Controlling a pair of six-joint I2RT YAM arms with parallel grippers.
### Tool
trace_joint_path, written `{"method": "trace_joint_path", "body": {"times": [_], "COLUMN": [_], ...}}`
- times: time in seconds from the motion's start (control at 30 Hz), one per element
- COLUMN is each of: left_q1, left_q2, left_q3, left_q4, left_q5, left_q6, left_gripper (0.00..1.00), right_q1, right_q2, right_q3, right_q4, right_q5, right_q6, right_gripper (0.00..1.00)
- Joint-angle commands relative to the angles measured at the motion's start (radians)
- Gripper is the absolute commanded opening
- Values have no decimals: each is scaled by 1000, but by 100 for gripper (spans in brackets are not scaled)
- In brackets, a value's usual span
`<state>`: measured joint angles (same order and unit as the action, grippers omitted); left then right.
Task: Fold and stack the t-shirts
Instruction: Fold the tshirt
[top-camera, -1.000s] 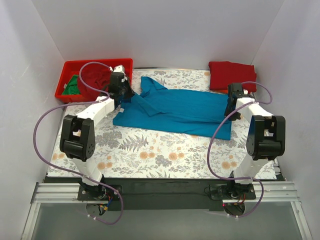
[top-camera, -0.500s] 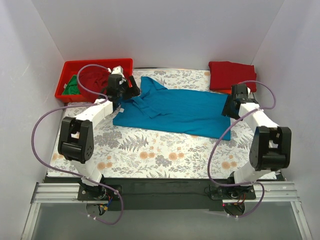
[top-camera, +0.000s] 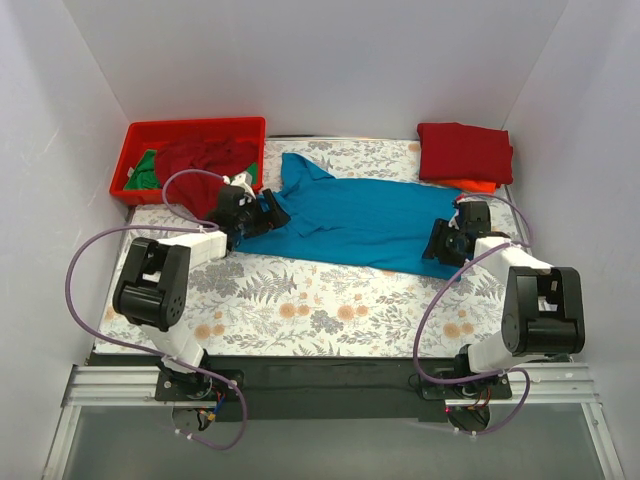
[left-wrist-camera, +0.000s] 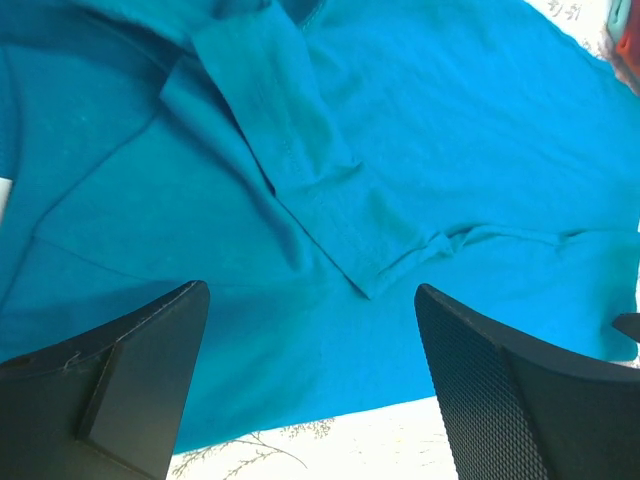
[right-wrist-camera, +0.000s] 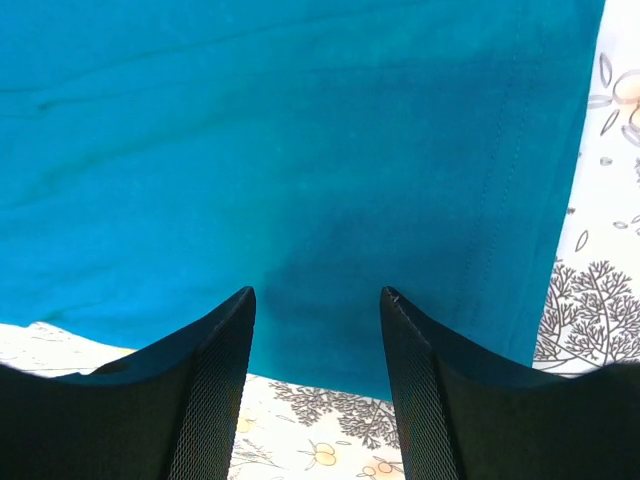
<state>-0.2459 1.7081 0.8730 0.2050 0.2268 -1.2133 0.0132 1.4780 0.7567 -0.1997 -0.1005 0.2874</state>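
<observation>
The floral table (top-camera: 300, 300) is shown with a teal t-shirt (top-camera: 370, 215) spread flat toward 12 o'clock. A red bin (top-camera: 135, 150) is set at 10 o'clock and a folded red shirt (top-camera: 462, 150) at 2 o'clock. The left gripper (top-camera: 268, 212), at the t-shirt's 9 o'clock edge, and the right gripper (top-camera: 440, 243), at its 4 o'clock corner, are seen spread, grasping nothing.

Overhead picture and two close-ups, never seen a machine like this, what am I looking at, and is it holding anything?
Two robot arms stand at the near edge of a flowered table. The overhead camera sees both; each close-up comes from a wrist camera. A blue t-shirt lies spread on it. A red bin far left holds more clothes; a folded red shirt sits far right. The left gripper and right gripper are open at the shirt's ends, holding nothing.
</observation>
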Motion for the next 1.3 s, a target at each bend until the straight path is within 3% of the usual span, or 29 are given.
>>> {"method": "trace_joint_path", "body": {"times": [0.0, 0.63, 1.1, 1.27], "left_q1": [2, 53, -1, -21], "left_q2": [16, 59, -94, -56], "left_q3": [-19, -63, -45, 3], "left_q4": [63, 31, 7, 7], "left_q5": [28, -57, -90, -72], "left_q6": [-2, 61, 77, 63], "left_gripper": [84, 87, 87, 87], "right_q1": [-4, -2, 63, 143], "right_q2": [30, 73, -76, -59], "right_q3": [-26, -2, 79, 133], "right_q4": [45, -56, -46, 0], "right_q5": [14, 275, 95, 44], "right_q6": [-1, 12, 4, 6], "right_gripper": [59, 60, 56, 56]}}
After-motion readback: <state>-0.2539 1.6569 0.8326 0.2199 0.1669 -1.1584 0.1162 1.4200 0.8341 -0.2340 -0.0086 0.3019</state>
